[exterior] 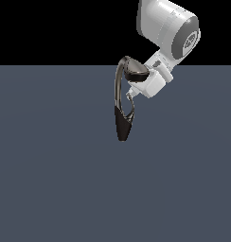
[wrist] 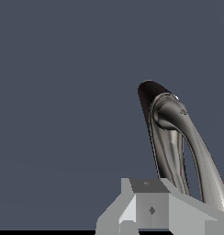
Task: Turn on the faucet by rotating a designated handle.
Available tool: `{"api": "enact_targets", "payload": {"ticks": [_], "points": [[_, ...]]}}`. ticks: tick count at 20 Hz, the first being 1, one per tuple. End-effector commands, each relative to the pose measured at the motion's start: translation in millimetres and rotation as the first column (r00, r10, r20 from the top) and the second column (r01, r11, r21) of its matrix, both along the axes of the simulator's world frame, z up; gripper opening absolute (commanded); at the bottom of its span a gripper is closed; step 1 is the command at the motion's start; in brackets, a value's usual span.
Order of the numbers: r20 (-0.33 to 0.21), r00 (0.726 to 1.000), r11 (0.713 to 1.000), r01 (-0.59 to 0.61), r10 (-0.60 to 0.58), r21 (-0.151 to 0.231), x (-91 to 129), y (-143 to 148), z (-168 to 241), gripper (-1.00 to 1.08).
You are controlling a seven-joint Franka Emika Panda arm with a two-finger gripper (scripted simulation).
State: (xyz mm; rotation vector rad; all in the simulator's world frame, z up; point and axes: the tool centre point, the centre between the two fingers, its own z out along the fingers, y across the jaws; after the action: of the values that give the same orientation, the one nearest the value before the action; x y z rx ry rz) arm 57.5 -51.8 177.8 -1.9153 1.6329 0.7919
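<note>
We see a plain slate-grey desk (exterior: 51, 179) with only black behind it. The faucet (exterior: 122, 118) stands on it, its black base below our gripper (exterior: 130, 96) and its oval spout head just beside the white gripper body. The thin handle (exterior: 131, 109) curves up from the base to just under the gripper tip; whether they touch is unclear. The fingers are too small and hidden, so we cannot tell how far they are apart. The wrist view cuts off the faucet's neck.
</note>
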Motion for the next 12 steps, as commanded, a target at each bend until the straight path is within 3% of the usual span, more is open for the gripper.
{"api": "enact_targets", "payload": {"ticks": [1,12], "points": [[0.000,1.000,1.000,0.000,0.000,0.000,-5.1,0.4,1.5,-1.00],[0.001,1.000,1.000,0.001,-0.001,0.000,-35.3,2.6,8.5,-1.00]]}}
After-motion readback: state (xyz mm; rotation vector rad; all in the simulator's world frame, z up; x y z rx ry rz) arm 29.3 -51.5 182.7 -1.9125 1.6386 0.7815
